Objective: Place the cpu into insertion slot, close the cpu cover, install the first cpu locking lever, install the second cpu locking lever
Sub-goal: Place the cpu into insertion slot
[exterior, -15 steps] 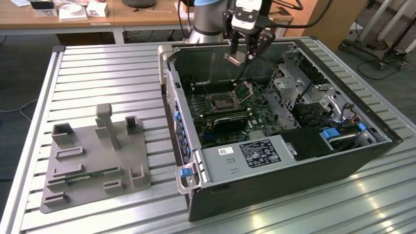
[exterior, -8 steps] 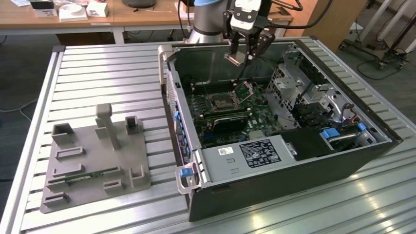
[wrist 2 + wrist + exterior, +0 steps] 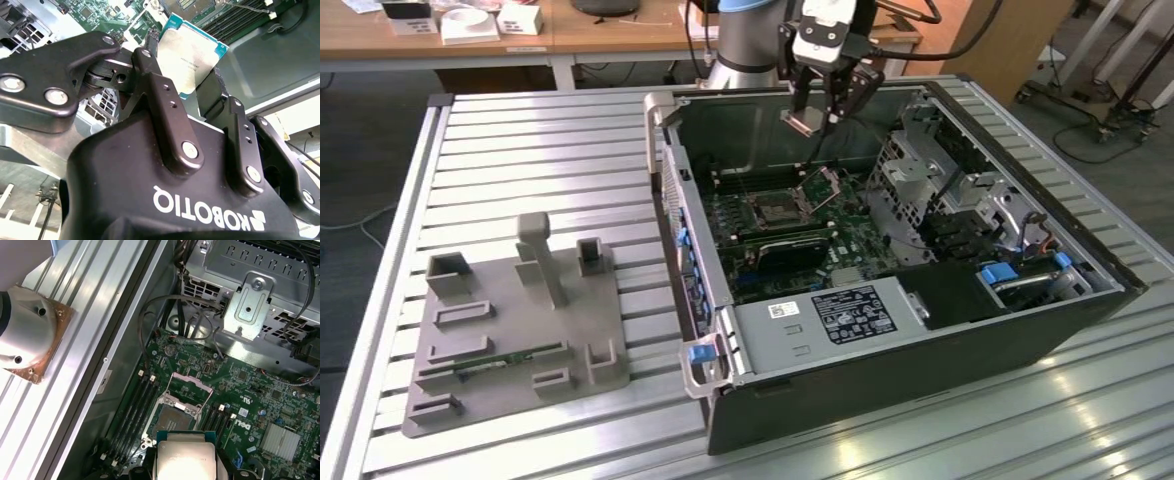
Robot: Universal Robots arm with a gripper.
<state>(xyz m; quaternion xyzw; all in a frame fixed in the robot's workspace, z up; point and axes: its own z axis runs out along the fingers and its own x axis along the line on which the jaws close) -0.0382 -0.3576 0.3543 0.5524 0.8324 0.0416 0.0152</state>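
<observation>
My gripper point(image 3: 822, 112) hangs above the open computer case, shut on the cpu point(image 3: 805, 121), a flat silver-grey square chip. In the second wrist view the cpu point(image 3: 192, 52) sits clamped between the two black fingers point(image 3: 162, 95). The first wrist view shows the cpu point(image 3: 185, 457) high over the board, close to the insertion slot point(image 3: 175, 421), whose dark centre lies bare. The cpu cover point(image 3: 189, 386) stands swung up from the slot. In the exterior view the insertion slot point(image 3: 774, 212) lies below the gripper, with the raised cpu cover point(image 3: 825, 185) beside it.
The case point(image 3: 921, 340) lies on its side on a slatted metal table point(image 3: 547, 150). Long black memory slots point(image 3: 132, 412) flank the socket. A silvery drive cage point(image 3: 255, 305) rises nearby. A grey fixture block point(image 3: 520, 330) stands at the exterior view's left.
</observation>
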